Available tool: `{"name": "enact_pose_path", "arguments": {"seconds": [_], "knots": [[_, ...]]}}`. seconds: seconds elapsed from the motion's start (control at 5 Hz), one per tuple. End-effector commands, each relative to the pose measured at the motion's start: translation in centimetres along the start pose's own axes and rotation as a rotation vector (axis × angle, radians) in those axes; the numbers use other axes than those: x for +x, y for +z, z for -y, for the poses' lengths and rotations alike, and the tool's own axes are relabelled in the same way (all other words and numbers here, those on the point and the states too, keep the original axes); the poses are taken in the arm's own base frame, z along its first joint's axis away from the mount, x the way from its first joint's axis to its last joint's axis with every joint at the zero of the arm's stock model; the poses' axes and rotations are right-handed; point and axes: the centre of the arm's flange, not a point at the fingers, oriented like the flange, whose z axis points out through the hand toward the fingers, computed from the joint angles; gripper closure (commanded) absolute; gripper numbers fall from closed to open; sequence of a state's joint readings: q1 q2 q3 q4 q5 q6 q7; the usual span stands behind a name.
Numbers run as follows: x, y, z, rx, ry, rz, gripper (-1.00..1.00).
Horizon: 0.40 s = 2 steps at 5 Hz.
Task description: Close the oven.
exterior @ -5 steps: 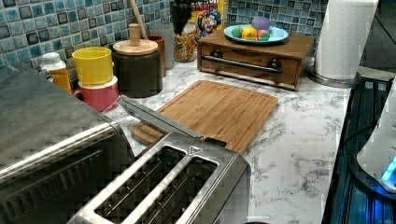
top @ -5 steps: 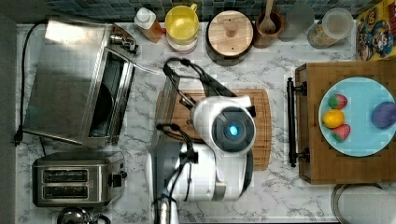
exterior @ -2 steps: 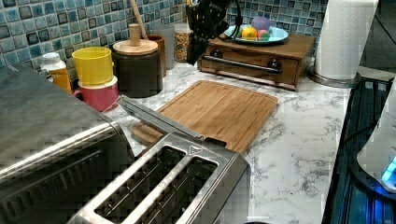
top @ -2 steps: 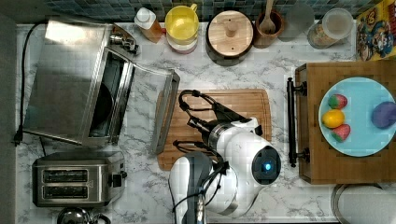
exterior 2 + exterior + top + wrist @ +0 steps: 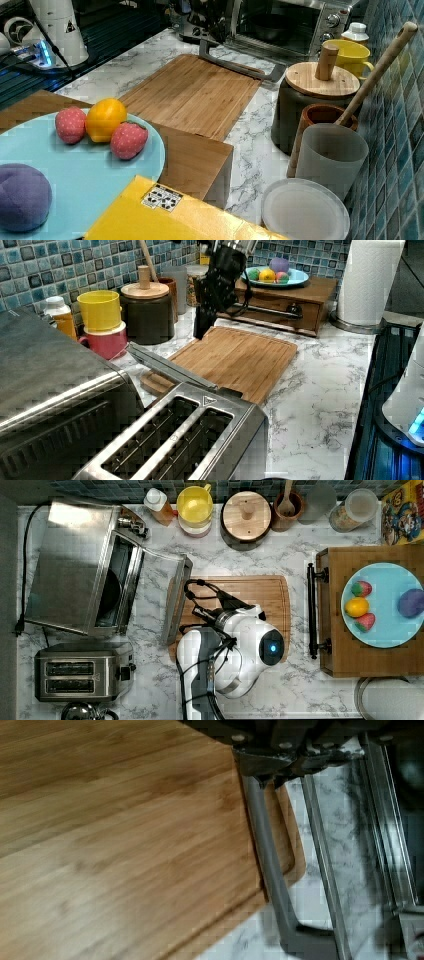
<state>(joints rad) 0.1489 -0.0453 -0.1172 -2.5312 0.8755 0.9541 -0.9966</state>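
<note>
**Steel oven door found fully open; closing not begun**

The oven [image 5: 75, 575] stood at the top view's left on the worktop [image 5: 300, 690]. Its door [image 5: 165, 597] lay flat, the handle [image 5: 265, 855] over the cutting board [image 5: 250, 592] edge. The claw [image 5: 200, 330] hung above the board near the handle; it was almost closed. The whole lift appeared outstanding.

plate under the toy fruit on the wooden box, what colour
Light blue round plate; clearest in the top view.
</note>
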Motion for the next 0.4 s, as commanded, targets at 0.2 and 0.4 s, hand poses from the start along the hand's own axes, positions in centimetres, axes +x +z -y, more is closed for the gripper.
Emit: {"name": "enact_pose_path", "arguments": {"seconds": [0.2,0.4], "knots": [[2.4,0.2,4.9,0.099,-0.115,-0.141,1.00],[2.6,2.9,7.3,0.128,-0.176,-0.121,1.00]]}}
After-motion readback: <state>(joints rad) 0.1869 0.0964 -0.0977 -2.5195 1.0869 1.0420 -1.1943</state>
